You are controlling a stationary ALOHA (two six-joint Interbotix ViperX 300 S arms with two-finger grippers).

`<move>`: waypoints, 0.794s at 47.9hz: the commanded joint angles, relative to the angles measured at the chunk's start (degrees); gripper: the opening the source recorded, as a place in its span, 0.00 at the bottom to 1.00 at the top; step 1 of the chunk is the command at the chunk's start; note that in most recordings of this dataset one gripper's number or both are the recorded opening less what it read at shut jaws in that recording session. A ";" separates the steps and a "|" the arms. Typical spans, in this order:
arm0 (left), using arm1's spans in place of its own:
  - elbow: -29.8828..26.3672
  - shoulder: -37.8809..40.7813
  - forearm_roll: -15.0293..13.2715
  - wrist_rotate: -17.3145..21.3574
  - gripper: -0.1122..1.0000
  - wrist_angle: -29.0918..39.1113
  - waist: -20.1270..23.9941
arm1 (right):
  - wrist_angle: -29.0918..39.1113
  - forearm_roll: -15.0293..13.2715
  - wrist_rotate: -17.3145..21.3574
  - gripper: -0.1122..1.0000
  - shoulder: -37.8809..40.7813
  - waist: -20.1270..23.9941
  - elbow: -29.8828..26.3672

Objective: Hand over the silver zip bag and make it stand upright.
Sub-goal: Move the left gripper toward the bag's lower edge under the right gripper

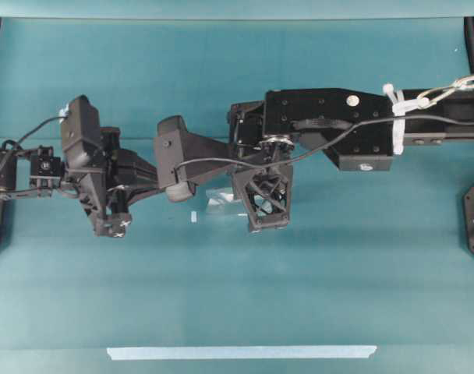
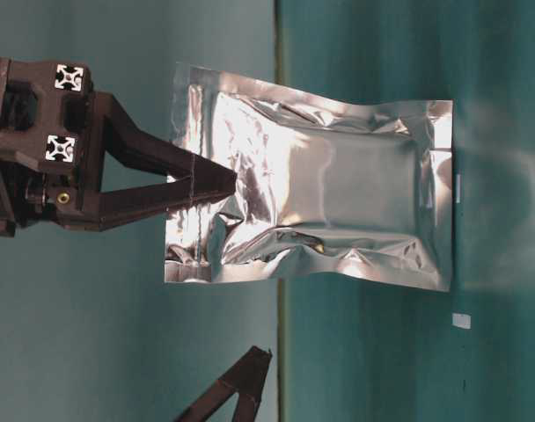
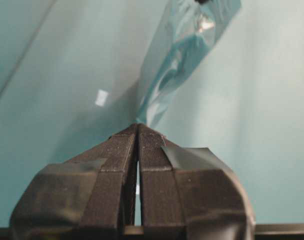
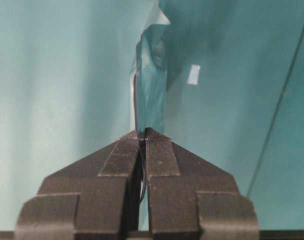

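"Since the left claw (image 3: pixel 138 127) has its two ribbed black fingers pressed together on nothing, does it have any part in the next move?" the first observer asked.

"Hardly," the second replied. "It sits apart from the shiny, crinkled silver foil zip bag (image 2: pixel 320 202), pointing at the pouch's thin edge from the left. Moving right, the pouch hangs between the two arms with its long axis running straight down toward the teal bench (image 1: pixel 237 296). One short sealed edge is up and the other is down."

"And at the right?"

"The right claw (image 4: pixel 143 134) is nipped tight on that upper short edge and carries the whole pouch. It is the only arm touching it, so the handover looks done."

"Is the lower edge on the bench yet?"

"That cannot be told. From table level it is at the surface or just above it, near a small white scrap (image 2: pixel 461 321)."

"So what does standing it up turn on?"

"On the pouch lying directly beneath the right claw. The second observer's judgement is that it must go straight down and let go gently, since a flat, thin pouch may well tip over."
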 commanded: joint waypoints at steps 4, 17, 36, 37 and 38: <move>-2.46 -0.79 0.09 -6.15 0.09 1.85 0.18 | 0.00 -0.09 0.62 0.13 -0.70 0.35 -0.53; -2.99 -5.62 0.09 -5.27 0.10 8.61 0.62 | 0.00 -0.09 1.32 0.13 -0.70 0.26 -0.35; -2.99 -6.06 0.09 -4.31 0.10 10.02 2.46 | -0.09 0.00 4.22 0.13 -0.70 0.26 -0.26; -3.16 -5.89 0.09 -4.22 0.10 10.20 2.46 | -0.09 -0.09 4.22 0.13 -0.70 0.26 -0.18; -3.34 -5.80 0.09 -4.13 0.10 10.46 2.46 | -0.09 -0.09 4.13 0.13 -0.70 0.26 -0.18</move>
